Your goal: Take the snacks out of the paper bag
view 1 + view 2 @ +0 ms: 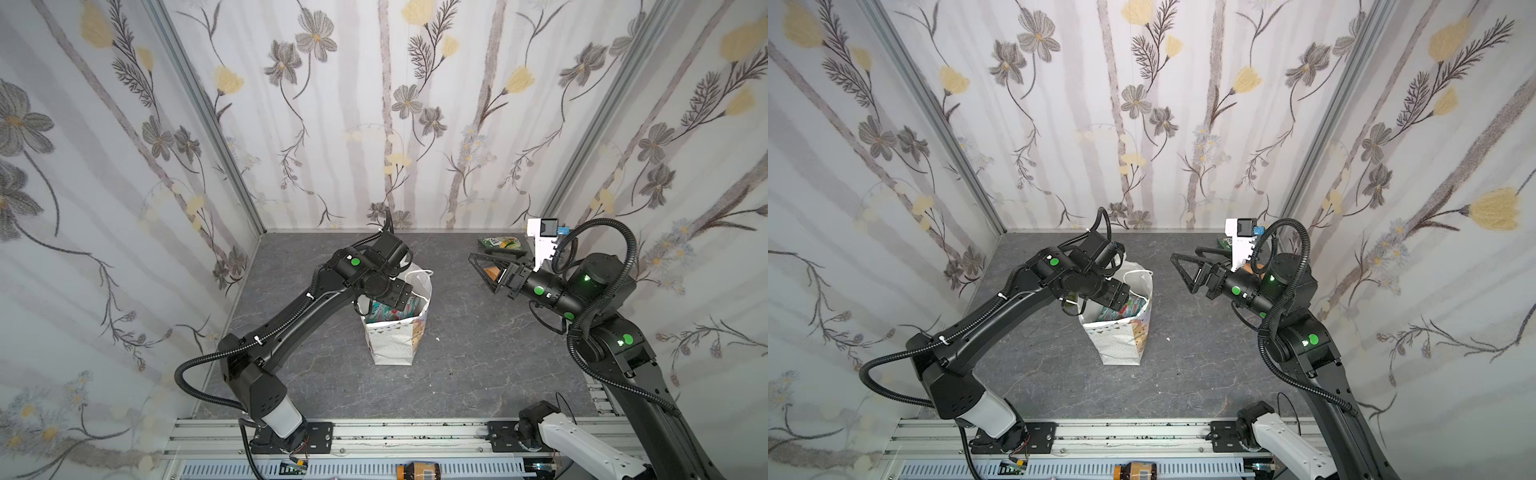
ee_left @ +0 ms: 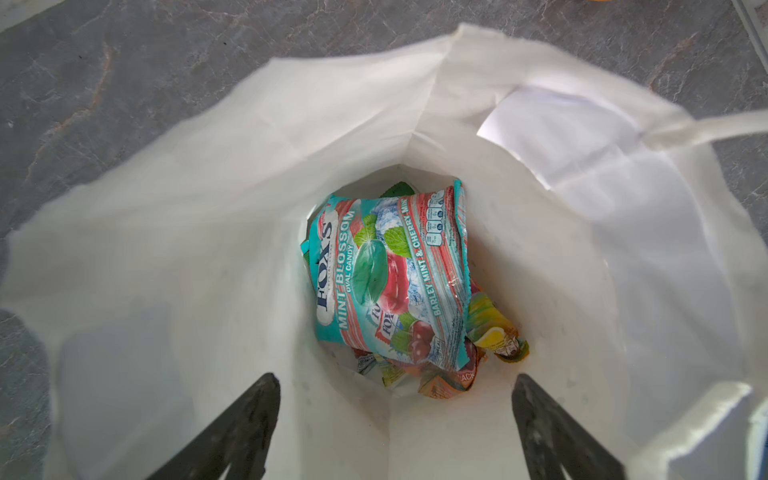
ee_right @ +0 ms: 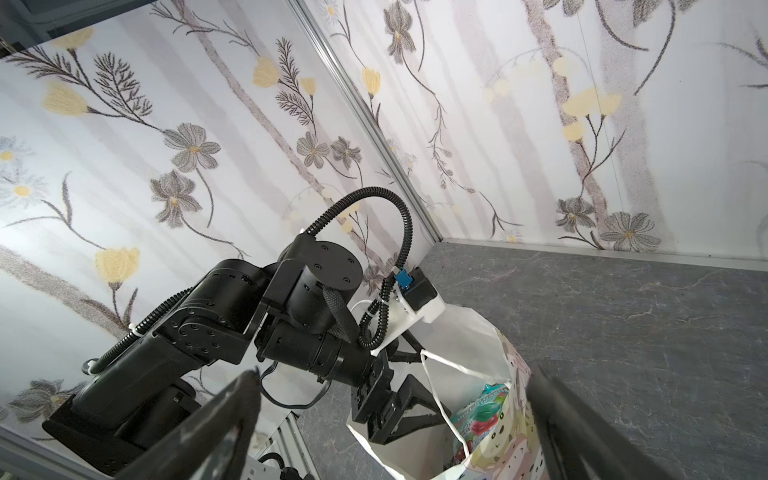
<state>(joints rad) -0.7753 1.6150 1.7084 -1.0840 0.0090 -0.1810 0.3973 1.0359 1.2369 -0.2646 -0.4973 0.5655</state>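
Paper bag (image 1: pixel 395 345) upright, open | inside, straight below the wide-spread, empty left gripper (image 2: pixel 395 376): Fox's Mint Blossom packet (image 2: pixel 390 274) atop yellow-green packet (image 2: pixel 494 328) and orange packet (image 2: pixel 449 382) (edges only) | right gripper (image 1: pixel 484 272) spread, empty, beside the bag | in a top view only: green packet (image 1: pixel 498 242) beyond it

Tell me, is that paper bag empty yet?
Not empty: inside the paper bag, a teal candy packet lies on top of other packets.

There is one paper bag (image 1: pixel 392 345). Inside the bag, one teal Fox's candy packet (image 2: pixel 386 274) lies on top. Under it are at least three partly hidden packets (image 2: pixel 494 328). Outside the bag there are two: one green packet (image 1: pixel 500 243) and one orange pouch (image 1: pixel 493 274).
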